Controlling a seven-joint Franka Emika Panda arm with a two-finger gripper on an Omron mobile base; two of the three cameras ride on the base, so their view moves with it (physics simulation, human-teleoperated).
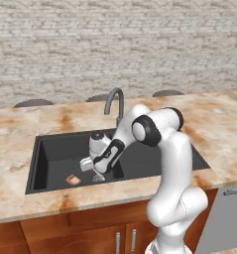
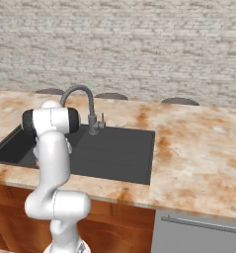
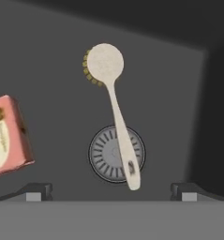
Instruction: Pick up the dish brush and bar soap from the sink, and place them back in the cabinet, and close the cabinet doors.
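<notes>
End effector point(image 3: 111, 190) low in the sink point(image 1: 45, 154), above the dish brush point(image 3: 115, 117)

Its fingers stand wide apart, holding nothing; the dish brush lies on the basin floor between the two fingertips' lines, its handle crossing the round drain point(image 3: 116, 153), its cream head farthest away; the bar soap point(image 3: 8, 136) lies apart, off to one side; tan counter point(image 1: 21, 124) surrounds the sink.

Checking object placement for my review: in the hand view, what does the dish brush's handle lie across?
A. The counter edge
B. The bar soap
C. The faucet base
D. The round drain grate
D: the dish brush has its handle crossing the round drain grate on the sink floor, apart from the bar soap.
</notes>
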